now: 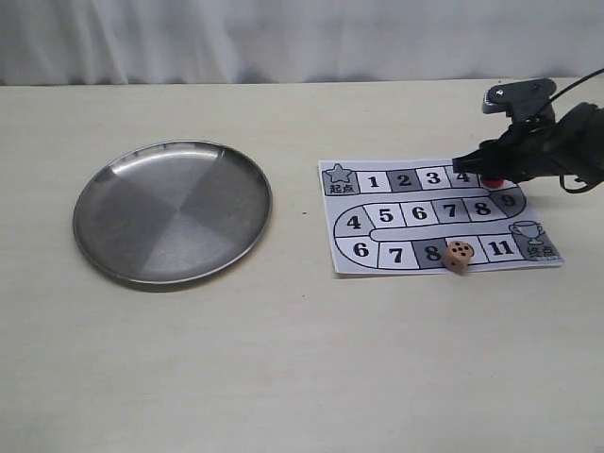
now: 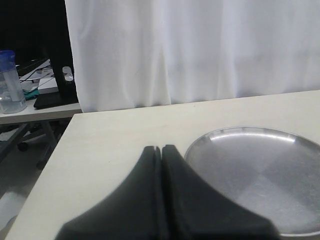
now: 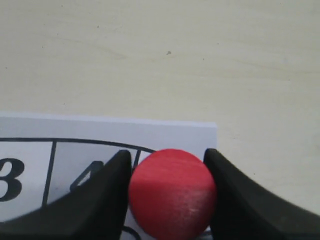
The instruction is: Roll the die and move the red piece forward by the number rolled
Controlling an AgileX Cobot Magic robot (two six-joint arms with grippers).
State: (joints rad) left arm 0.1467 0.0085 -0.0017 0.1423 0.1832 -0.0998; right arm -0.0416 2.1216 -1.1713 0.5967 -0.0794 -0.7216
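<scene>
The die (image 1: 459,256) (on board (image 1: 415,212)) lies outside plate (image 1: 173,212); right hand (image 3: 167,165) opens around red piece (image 3: 172,197).

My exterior camera overlooks the table (image 1: 283,359) from its near side. Left wrist faces the far curtain (image 2: 200,50), sharing the plate (image 1: 173,210); right wrist looks closely down on the board (image 3: 100,132).

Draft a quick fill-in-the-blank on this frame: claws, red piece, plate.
1. The right claw opens around the red piece beside the board square in the top row numbered ____.
2. The left claw is ____, with nothing between its fingers.
3. In the exterior view the metal plate lies to the ____ of the board.
Missing words: 4; shut; left.
</scene>
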